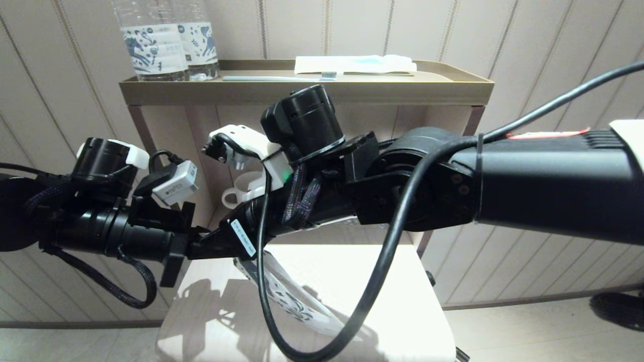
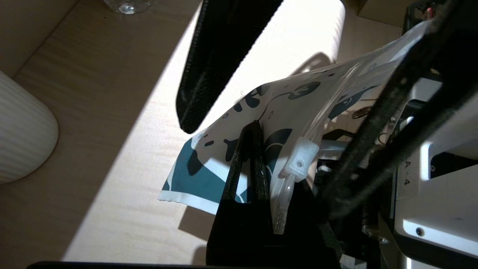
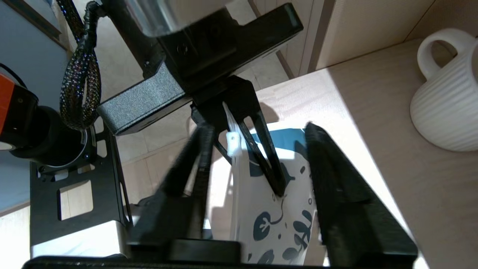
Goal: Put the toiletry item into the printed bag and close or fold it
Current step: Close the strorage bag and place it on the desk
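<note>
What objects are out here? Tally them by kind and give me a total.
Water bottles: 2
Toothbrush: 1
White packet: 1
Mug: 1
Printed bag, pinched in the left tool: 1
Total: 6

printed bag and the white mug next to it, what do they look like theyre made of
The flat white pouch with dark blue print looks like thin glossy plastic film: it bends, light shines through, and a white plastic zip slider sits on its clear edge. The ribbed white mug seems to be matte glazed ceramic, though that is less sure.
</note>
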You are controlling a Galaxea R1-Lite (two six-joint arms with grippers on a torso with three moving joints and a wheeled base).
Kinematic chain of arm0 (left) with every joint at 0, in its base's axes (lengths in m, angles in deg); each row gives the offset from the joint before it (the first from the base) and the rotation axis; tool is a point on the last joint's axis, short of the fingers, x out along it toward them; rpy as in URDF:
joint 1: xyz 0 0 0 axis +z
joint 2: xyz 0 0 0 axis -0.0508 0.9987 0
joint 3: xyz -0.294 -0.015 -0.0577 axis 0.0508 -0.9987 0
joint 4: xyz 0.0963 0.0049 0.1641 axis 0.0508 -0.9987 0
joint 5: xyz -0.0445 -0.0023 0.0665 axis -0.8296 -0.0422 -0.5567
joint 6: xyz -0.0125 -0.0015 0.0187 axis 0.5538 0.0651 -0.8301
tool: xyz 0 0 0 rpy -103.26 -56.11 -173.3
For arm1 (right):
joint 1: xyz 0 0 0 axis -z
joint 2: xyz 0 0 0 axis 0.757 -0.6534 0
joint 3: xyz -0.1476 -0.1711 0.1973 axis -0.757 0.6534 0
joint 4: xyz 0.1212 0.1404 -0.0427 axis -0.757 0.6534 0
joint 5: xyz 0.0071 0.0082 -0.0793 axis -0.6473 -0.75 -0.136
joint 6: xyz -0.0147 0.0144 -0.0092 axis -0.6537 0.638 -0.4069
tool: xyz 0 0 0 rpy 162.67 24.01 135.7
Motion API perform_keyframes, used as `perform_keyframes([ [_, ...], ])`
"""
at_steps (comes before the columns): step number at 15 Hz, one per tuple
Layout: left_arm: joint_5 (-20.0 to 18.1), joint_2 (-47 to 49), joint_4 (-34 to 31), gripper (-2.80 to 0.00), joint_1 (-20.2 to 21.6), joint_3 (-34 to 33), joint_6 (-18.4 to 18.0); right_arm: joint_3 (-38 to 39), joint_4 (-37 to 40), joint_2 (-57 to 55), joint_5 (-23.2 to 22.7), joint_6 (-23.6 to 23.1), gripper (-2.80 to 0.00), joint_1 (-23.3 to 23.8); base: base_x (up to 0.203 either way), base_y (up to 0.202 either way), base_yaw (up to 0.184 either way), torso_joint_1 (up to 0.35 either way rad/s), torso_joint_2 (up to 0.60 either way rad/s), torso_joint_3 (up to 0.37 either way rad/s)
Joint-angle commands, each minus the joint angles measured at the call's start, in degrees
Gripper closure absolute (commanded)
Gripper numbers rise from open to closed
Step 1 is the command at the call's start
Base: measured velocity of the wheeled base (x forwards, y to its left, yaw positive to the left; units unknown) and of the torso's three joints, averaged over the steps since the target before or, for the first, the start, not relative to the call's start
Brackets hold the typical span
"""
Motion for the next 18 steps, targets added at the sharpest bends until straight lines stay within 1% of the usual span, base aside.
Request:
perform_keyframes([
  [1,-0.31,0.05,-0.01,0.00,-0.03,0.00,-0.23,0.02,0.00,-0.20,-0.12,-0.07,0.00,-0.03,0.000,0.000,0.000,0.000,0.00,0.000],
  [8,-0.31,0.05,-0.09,0.00,-0.03,0.00,-0.23,0.11,0.15,-0.09,-0.16,-0.07,0.00,-0.03,0.000,0.000,0.000,0.000,0.00,0.000],
  [11,-0.31,0.13,-0.09,0.00,-0.03,0.00,-0.23,1.27,0.61,0.46,-0.12,-0.24,0.00,0.44,0.000,0.000,0.000,0.000,0.00,0.000],
  [18,-0.22,0.75,-0.09,0.00,-0.03,0.08,-0.23,10.98,0.03,7.80,-0.24,-0.34,0.00,3.14,0.000,0.000,0.000,0.000,0.00,0.000],
])
